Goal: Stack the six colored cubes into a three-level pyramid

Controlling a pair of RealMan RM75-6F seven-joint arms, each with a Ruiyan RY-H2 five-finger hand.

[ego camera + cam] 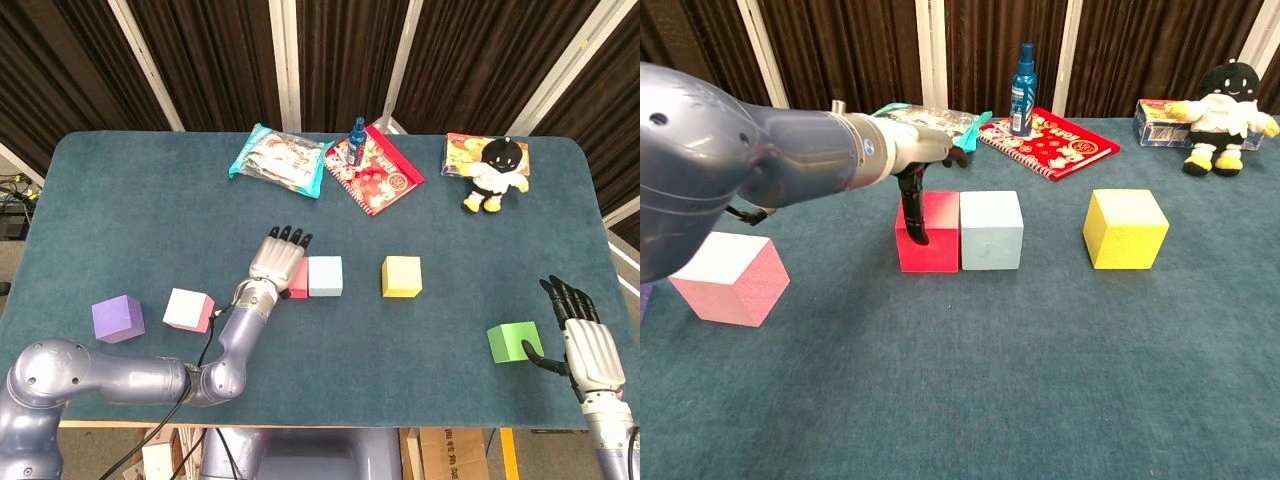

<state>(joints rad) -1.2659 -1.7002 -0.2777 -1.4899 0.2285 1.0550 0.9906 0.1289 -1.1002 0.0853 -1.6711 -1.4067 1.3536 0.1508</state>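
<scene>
Teal worktop (120, 200) backed by dark curtains, left hand (277, 260) spread flat over red cube (928, 232), nothing gripped, right hand (582, 335) opened beside green cube (515, 341), pale blue cube (325, 276) butted against red.

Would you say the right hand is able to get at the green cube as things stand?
Probably yes: the right hand lies open right beside the green cube, its thumb at the cube's near corner, with nothing between them.

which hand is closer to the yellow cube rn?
Left. The left hand sits over the red cube, with only the light blue cube between. The right hand is by the green cube.
</scene>
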